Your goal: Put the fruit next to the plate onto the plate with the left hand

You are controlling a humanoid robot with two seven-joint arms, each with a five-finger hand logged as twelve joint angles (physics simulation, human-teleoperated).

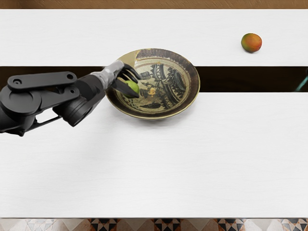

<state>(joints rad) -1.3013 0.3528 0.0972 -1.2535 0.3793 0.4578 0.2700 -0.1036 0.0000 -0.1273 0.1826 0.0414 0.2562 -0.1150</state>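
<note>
L hand point(124, 80) is closed round a small green fruit point(133, 87). Its dark fingers curl over the top, w/ the fruit showing below them. Hand + fruit sit over the left inner part of the patterned plate point(194, 83), just inside the rim. Can't tell if the fruit touches the plate or hangs a bit above it. So pick-up and carry look done, more or less. Left to do, by my reading: lower if needed, open the fingers, draw the arm clear w/o dragging the fruit out. A second fruit point(251, 42), red-orange w/ some green, lies well apart on the far strip of the tabletop point(168, 163), top right. Prob. not part of this job.
</note>
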